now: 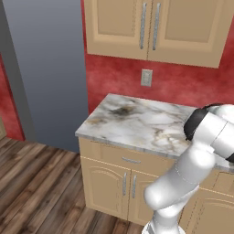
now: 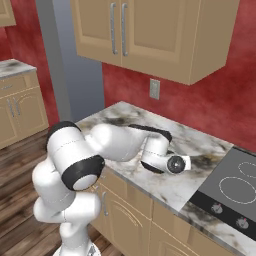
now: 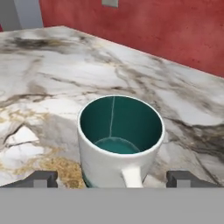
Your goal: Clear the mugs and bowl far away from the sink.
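On the marble counter — a white slab with grey and brown veining, set over tan base cabinets — the white arm reaches out low across the stone from the lower left of the right base view. Behind the counter runs a mottled red wall with a pale outlet plate; tan upper cabinets with metal bar handles hang above it. A tall grey panel stands at the counter's left end, over dark wood flooring. In the right base view a black cooktop with ring markings and front knobs adjoins the counter on the right.

In the hand view one mug stands upright on the counter, white outside and dark teal inside, its handle turned toward the camera. The gripper sits just beside it with the fingers spread wide — one tip to each side of the mug's base, neither visibly touching the wall. The mug rests on the stone, not lifted.
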